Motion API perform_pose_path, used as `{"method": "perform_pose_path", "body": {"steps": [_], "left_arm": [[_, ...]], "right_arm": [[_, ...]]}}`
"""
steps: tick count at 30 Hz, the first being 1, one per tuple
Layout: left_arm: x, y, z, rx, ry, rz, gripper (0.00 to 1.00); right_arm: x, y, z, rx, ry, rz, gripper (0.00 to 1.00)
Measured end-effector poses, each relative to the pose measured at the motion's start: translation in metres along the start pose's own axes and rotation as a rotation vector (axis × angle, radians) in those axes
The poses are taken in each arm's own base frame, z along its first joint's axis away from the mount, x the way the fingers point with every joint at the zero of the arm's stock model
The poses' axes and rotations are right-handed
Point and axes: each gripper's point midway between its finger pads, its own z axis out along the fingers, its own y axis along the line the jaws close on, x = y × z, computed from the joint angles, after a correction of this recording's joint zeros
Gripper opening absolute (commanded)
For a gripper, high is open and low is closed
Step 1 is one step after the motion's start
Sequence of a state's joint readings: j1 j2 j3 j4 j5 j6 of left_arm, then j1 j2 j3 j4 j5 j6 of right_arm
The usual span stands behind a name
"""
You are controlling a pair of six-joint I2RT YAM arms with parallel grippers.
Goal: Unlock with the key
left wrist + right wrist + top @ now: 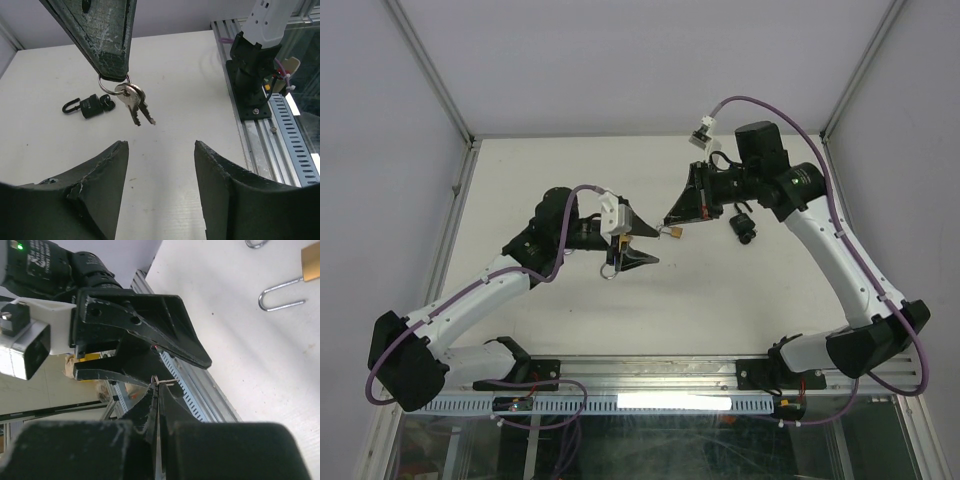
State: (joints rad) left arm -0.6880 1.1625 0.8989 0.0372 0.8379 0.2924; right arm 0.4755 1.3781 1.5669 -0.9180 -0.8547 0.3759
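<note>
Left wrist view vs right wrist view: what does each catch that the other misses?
Only left wrist: the black padlock and the keys hanging below the ring. Only right wrist: the brass padlock with its steel shackle. Both: the key ring pinched in the right gripper, jaws shut, and the left gripper, jaws open.

the flat white table (570, 170) carries a small black padlock (87, 106) lying on its side with a hooked shackle, and, apart from it, a brass padlock (311, 262) with a silver shackle.
</note>
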Motion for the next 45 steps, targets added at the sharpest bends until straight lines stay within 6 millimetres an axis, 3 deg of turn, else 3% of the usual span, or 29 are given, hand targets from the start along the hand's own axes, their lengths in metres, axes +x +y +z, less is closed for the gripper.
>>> {"method": "perform_pose_path", "body": {"steps": [17, 28, 38, 41, 43, 45], "left_arm": [[-0.019, 0.019, 0.001, -0.094, -0.062, 0.006, 0.34], [-0.018, 0.033, -0.001, -0.169, -0.047, 0.044, 0.22], [-0.037, 0.031, -0.006, -0.191, -0.093, 0.062, 0.3], [-0.04, 0.026, -0.005, -0.173, -0.102, 0.071, 0.38], [-0.04, 0.022, -0.004, -0.155, -0.1, 0.076, 0.38], [-0.038, 0.02, -0.003, -0.144, -0.093, 0.082, 0.3]], "right_arm": [[-0.012, 0.011, -0.001, -0.033, -0.049, 0.0, 0.0], [-0.013, 0.013, -0.001, -0.045, -0.049, -0.008, 0.0], [-0.011, 0.014, -0.002, -0.048, -0.055, -0.015, 0.0], [-0.01, 0.016, -0.004, -0.049, -0.059, -0.02, 0.0], [-0.011, 0.017, -0.005, -0.051, -0.063, -0.025, 0.0], [-0.011, 0.017, -0.005, -0.052, -0.065, -0.027, 0.0]]}}
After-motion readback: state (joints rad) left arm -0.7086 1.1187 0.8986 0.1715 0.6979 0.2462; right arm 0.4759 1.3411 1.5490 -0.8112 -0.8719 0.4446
